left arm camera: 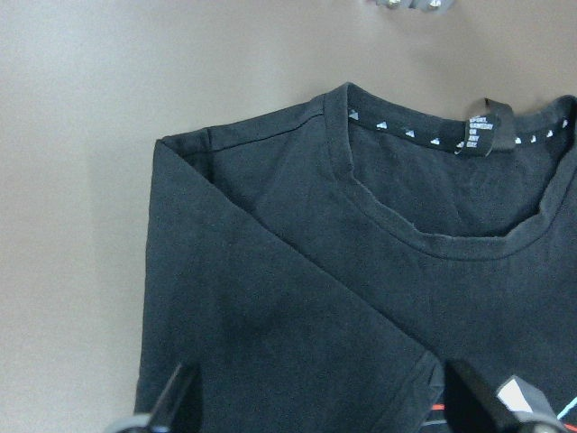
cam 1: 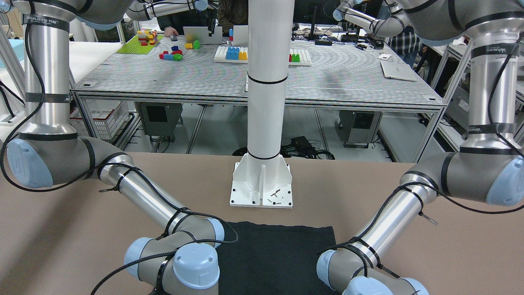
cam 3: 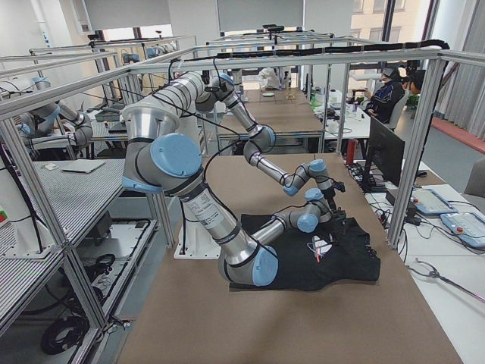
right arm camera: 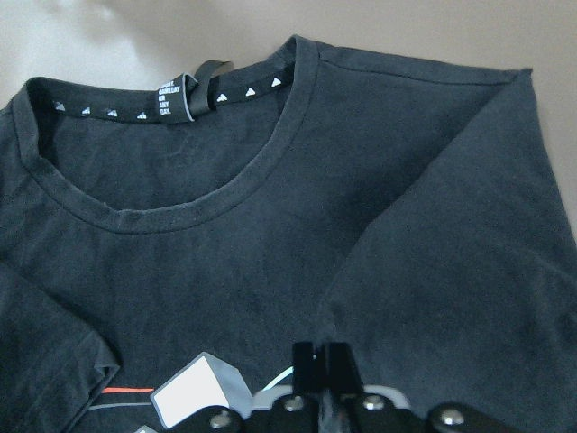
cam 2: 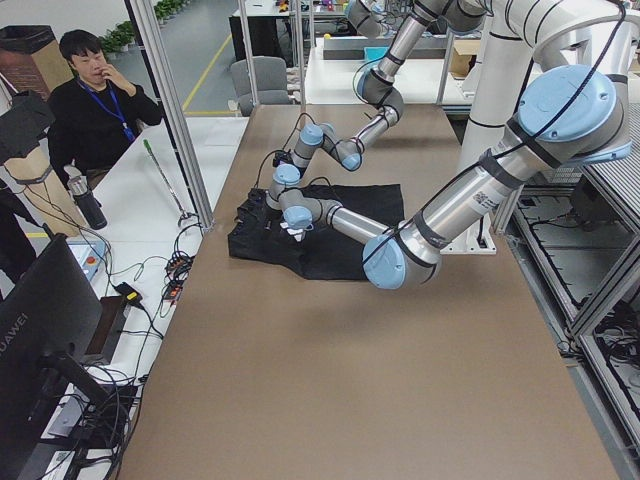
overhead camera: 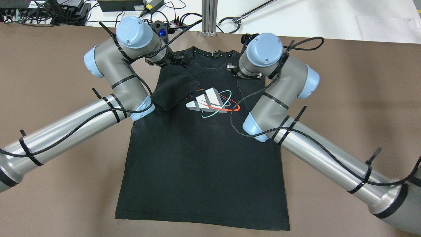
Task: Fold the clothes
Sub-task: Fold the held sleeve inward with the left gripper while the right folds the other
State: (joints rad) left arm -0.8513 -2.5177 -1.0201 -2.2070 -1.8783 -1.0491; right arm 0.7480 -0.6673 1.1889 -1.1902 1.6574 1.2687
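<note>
hem end of the black t-shirt [overhead camera: 197,158] alone visible in the front-facing view, just short of the white pillar base [cam 1: 262,184], the rest cut off by the lower frame edge and covered by both elbows. from overhead: spread flat, chest up, on the brown table [overhead camera: 49,197], collar toward the far edge, both sleeves folded in over the chest, the one on the left arm's side just beside the printed logo [overhead camera: 210,100]. neck label [left arm camera: 489,126] too small to read. both grippers too small to judge in the side views. left gripper [left arm camera: 315,395] well above the shoulder on its side, fingers [left arm camera: 176,401] wide apart, only their tips in frame, flat cloth below. right gripper [right arm camera: 322,359] at the inner edge of the other folded sleeve, fingertips pressed together; any cloth pinched between them impossible to make out. both arms reaching in from the near corners, elbows bent, wrists turned down beside the collar.
</note>
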